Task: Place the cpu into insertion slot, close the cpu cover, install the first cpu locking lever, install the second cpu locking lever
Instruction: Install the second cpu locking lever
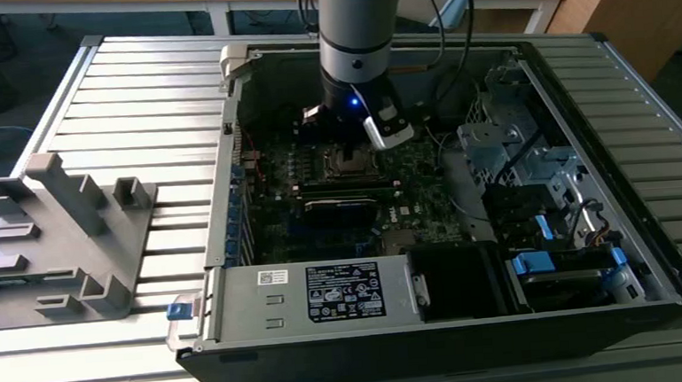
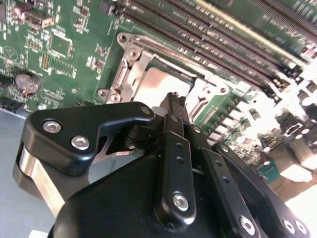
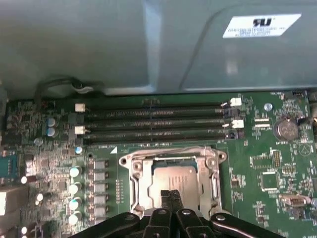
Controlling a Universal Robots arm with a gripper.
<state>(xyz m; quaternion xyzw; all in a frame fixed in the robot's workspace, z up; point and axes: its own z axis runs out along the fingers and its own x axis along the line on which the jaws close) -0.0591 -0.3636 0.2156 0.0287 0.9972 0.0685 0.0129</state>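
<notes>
Case (image 1: pixel 218 207): open on a slatted table, centre of the exterior view; arm dropping in from the upper middle.
Board (image 3: pixel 267 163): green, across the lower half of the first wrist view; 4 long memory slots (image 3: pixel 153 124) in a row above the socket.
Slot (image 3: pixel 171 176): lower centre of the first wrist view, silver rim around it.
Cover (image 3: pixel 141 181): lying flat over the slot, framing the chip.
Cpu (image 3: pixel 173 178): seated in the slot, grey-bronze top showing through the cut-out; centre of the second wrist view too (image 2: pixel 161 84).
Gripper (image 3: pixel 170 194): fingers pressed together, nothing between them, tip just over the chip's near edge.
Risk: tip set so low could scrape the chip or nudge the cover; a skewed cover would likely foul a lever.
Hidden: near edge of slot and cover behind the fingers; levers hard to tell from the frame; contact with the chip unclear.
</notes>
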